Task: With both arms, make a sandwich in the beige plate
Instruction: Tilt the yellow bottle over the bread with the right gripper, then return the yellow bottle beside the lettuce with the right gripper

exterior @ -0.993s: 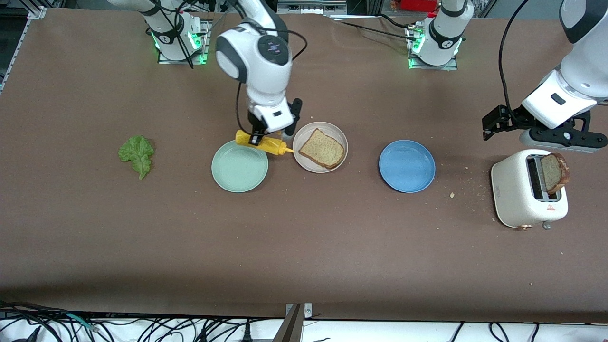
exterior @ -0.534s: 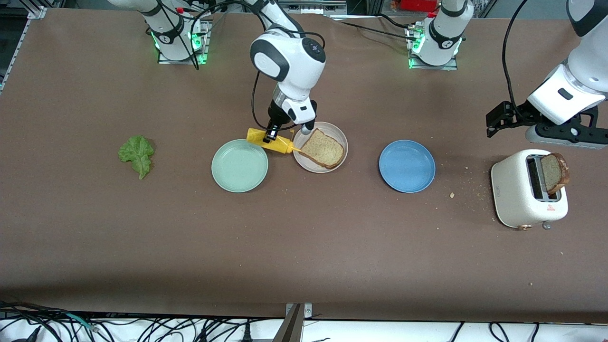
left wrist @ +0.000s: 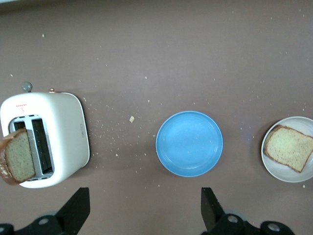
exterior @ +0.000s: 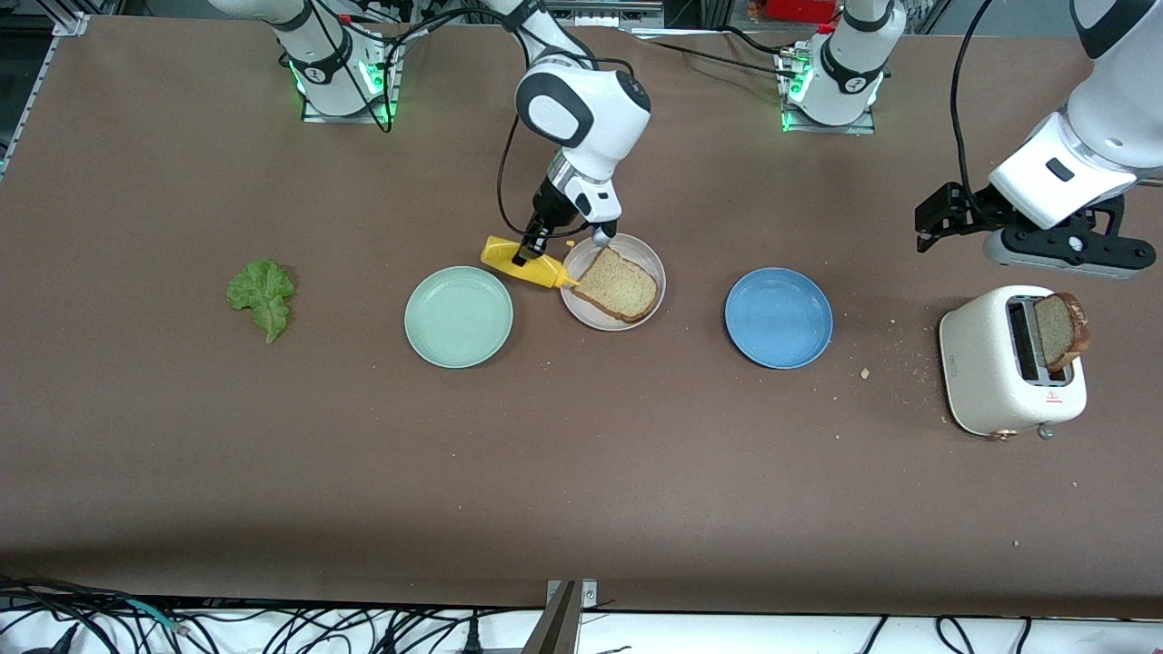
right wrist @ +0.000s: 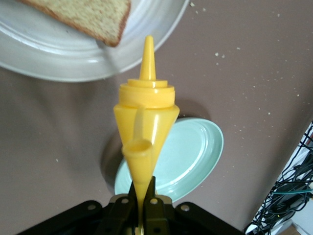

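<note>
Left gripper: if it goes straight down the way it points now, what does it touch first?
Probably the bare table between the toaster and the blue plate. The left gripper is open and empty; depth is unclear, so the toaster's edge might come close.

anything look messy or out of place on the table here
Crumbs are scattered on the table between the blue plate and the toaster. The bread slice leans out of the toaster's slot. The lettuce leaf lies bare on the table, on no plate.
</note>
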`<control>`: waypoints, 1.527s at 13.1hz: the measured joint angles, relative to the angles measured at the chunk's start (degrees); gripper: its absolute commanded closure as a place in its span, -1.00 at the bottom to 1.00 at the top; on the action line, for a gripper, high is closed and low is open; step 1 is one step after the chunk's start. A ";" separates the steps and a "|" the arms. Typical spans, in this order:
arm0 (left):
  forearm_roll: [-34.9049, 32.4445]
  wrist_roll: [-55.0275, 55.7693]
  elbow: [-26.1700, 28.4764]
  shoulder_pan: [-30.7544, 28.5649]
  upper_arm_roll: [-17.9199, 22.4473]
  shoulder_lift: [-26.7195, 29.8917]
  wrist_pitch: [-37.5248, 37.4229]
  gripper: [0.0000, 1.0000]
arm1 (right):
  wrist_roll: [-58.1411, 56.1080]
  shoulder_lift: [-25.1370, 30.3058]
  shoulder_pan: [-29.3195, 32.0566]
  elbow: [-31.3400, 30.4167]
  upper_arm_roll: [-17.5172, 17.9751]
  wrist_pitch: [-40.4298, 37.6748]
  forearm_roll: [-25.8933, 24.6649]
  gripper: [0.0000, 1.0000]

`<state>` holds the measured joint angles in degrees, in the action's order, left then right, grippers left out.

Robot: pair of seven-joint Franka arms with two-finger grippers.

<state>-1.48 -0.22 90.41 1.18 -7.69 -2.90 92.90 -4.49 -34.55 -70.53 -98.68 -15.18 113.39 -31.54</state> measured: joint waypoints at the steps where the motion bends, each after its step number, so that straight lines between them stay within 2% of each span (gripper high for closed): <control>1: 0.00 0.00 -0.06 0.08 -0.03 0.00 -0.45 -1.00 | 0.52 -1.32 -0.40 1.19 0.00 -0.84 -0.05 1.00; 5: 0.00 0.00 -0.79 0.49 -0.03 0.02 -1.90 -1.00 | 1.41 -4.44 -0.87 5.44 -0.42 -3.11 -0.09 1.00; 7: 0.00 0.00 -0.79 0.93 -0.03 0.01 -2.00 -1.00 | -0.71 -4.35 -0.41 7.48 -2.07 -3.33 0.72 1.00; 9: 0.00 0.00 -0.79 1.45 -0.17 0.01 -2.03 -1.00 | -8.60 -2.77 1.82 10.37 -4.26 -3.51 6.13 1.00; 11: 0.00 0.00 -0.79 1.73 -0.21 -0.04 -2.06 -1.00 | -18.10 0.99 4.15 11.59 -7.92 -3.82 13.00 1.00; 14: 0.00 0.00 -1.12 1.62 0.04 -0.02 -2.06 -1.00 | -33.97 6.87 6.27 10.90 -16.40 -4.74 26.29 1.00; 18: 0.00 0.00 -1.56 1.37 0.17 -0.02 -2.07 -1.00 | -58.76 9.79 8.79 7.69 -31.06 -6.66 50.43 1.00; 20: 0.00 0.00 -1.60 1.36 0.16 -0.02 -2.07 -1.00 | -69.52 9.79 11.47 5.50 -36.41 -9.85 62.40 1.00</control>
<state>-1.48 -0.22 88.81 2.54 -7.53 -2.92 90.83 -74.00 -24.76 -59.05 -93.18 -51.59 103.54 30.87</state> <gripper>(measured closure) 0.000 0.952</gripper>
